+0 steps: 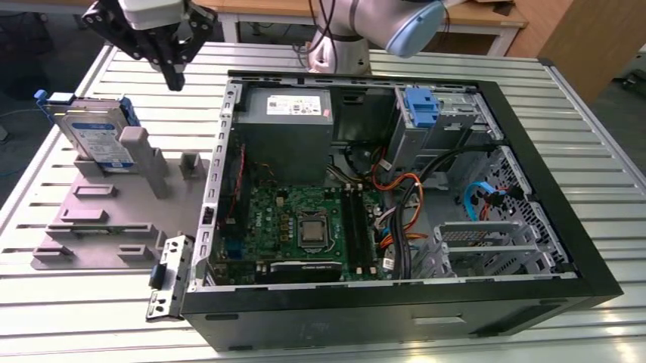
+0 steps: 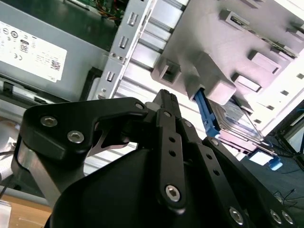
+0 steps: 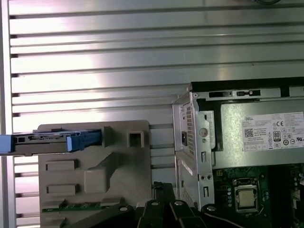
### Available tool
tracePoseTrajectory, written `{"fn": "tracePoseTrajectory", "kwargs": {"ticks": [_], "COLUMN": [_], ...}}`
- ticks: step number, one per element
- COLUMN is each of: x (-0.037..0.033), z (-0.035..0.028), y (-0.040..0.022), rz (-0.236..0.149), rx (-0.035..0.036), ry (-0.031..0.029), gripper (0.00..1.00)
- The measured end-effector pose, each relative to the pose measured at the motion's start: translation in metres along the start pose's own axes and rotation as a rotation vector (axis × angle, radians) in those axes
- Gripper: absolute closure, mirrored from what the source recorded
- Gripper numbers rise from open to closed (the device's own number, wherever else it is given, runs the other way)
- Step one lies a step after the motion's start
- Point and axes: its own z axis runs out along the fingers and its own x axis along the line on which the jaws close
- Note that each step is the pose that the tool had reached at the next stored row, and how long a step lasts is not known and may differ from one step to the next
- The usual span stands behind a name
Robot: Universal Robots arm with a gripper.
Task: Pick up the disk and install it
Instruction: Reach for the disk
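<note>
The black gripper [image 1: 175, 79] hangs in the air above the silver slatted metal worktop [image 1: 71, 302]. Its fingers are pressed together with nothing between them. The flat silver disk with a blue frame [image 1: 96, 136] stands on its edge in the grey plastic holder [image 1: 111, 219], near the gripper but not touching it. The open black computer case [image 1: 565, 227] lies just beside the holder, on the exterior view's right.

A slatted metal desk [image 1: 91, 325] carries an open black computer case [image 1: 404, 314] lying on its side, toward the desk's edge at the exterior view's right. Inside it sit a grey power-supply box [image 1: 287, 113], a green motherboard [image 1: 302, 227], orange cables [image 1: 394, 181] and a blue plastic carrier [image 1: 421, 106]. A grey moulded fixture [image 1: 106, 219] lies just beside the case, nearer the opposite edge.
</note>
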Motion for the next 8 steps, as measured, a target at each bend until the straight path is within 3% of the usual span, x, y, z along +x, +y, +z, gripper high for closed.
{"fn": "tracePoseTrajectory", "kwargs": {"ticks": [8], "x": [0.0255], "z": [0.0012], "y": [-0.0020], "rz": [0.000], "rx": [-0.0001], "ry": [-0.0001], "gripper": [0.89]}}
